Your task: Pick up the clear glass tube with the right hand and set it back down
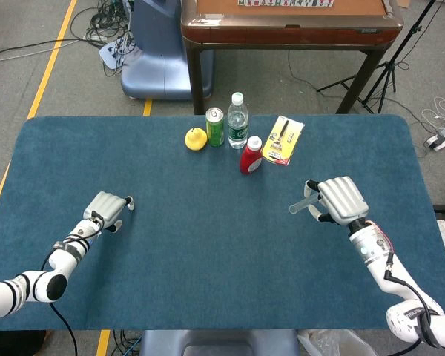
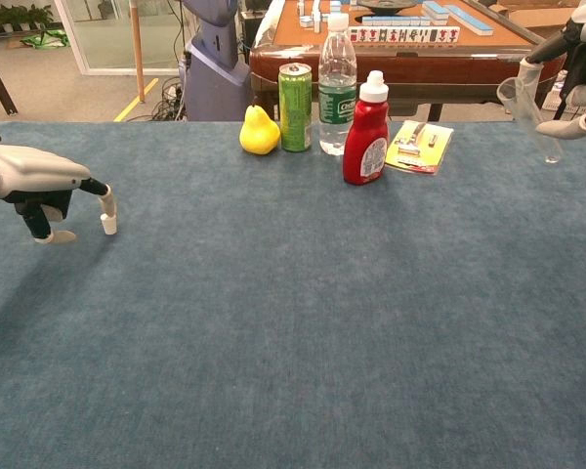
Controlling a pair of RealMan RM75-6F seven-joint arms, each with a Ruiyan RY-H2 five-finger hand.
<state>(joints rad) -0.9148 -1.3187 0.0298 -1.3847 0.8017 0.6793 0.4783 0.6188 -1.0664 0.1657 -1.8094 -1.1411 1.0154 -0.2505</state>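
Observation:
My right hand (image 1: 338, 199) holds the clear glass tube (image 1: 302, 203) above the blue table on the right side; the tube juts out leftward from the fingers. In the chest view the tube (image 2: 528, 115) hangs tilted at the right edge, open end up, gripped by the right hand (image 2: 578, 70), which is partly cut off by the frame. My left hand (image 1: 107, 209) hovers low over the table's left part with its fingers curled in and nothing in them; the chest view shows the left hand (image 2: 41, 184) at the far left.
At the table's far middle stand a yellow pear (image 1: 196, 139), a green can (image 1: 215, 126), a water bottle (image 1: 237, 119), a red squeeze bottle (image 1: 251, 155) and a yellow packet (image 1: 283, 139). A wooden table (image 1: 289, 22) stands behind.

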